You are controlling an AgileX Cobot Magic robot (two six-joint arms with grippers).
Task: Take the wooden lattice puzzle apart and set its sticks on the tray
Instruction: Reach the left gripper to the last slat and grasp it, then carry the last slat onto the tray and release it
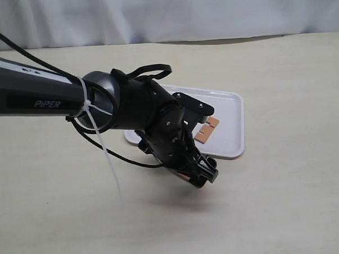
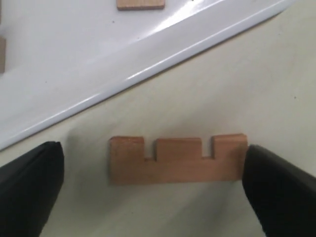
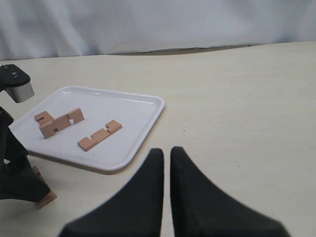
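The taking-apart looks mostly done from where I stand, and the step in hand is gathering a stray piece. One notched stick (image 2: 177, 163) lies flat on the table (image 1: 286, 212), just off the side of the tray (image 1: 232, 110) that faces the table's near edge, and as far as I can see it is not touching the rim. The left pincer (image 1: 197, 175) is low over it with its jaws wide. One finger (image 2: 279, 187) is right up against one end of the stick, and the other stands clear of the opposite end. The tray sits about mid-table, nearer the far edge than the near one. On it I count a single stick (image 3: 99, 135) lying by itself and a small clump of sticks (image 3: 58, 121) beside it. Whether those in the clump are locked together or only lying against each other I cannot tell. The right pincer (image 3: 167, 182) hangs off toward the table's right edge, its jaws drawn nearly together with only a slit between them and nothing in them. I'd say the next move calls for the left jaws to close squarely on the stick's two ends, lift it clear of the rim, carry it toward the far edge and let go over a bare patch of tray. The stick is thin and flat, so a lopsided squeeze might skid it or tip it up.
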